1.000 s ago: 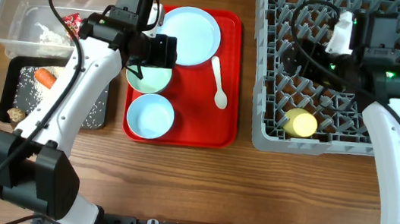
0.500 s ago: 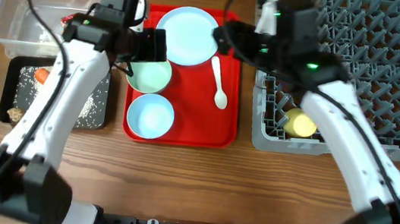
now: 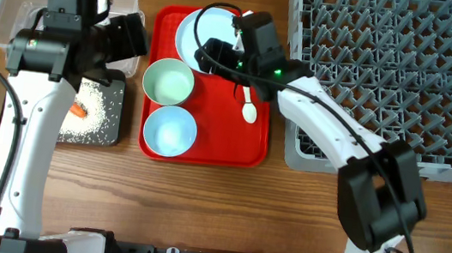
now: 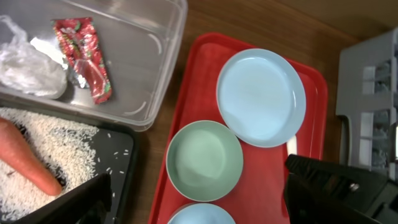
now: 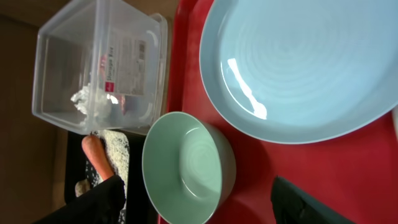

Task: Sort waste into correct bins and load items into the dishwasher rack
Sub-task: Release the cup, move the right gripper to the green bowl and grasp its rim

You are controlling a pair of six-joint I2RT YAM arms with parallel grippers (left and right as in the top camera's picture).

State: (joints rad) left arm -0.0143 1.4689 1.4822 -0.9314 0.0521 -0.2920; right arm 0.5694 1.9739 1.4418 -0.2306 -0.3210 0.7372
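White spoon (image 3: 249, 110) lies lengthwise, bowl toward the robot; left gripper (image 3: 137, 36) and right gripper (image 3: 209, 55) both spread.

Wooden table (image 3: 199, 201), clear tub (image 3: 11, 14) and black tray (image 3: 115, 130) at left, red serving tray (image 3: 254, 147) centre, grey rack (image 3: 387, 77) right

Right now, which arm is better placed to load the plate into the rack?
Right. The right pincer hovers open at the pale blue plate, and the dishwasher rack is on its side. The left pincer is by the clear tub.
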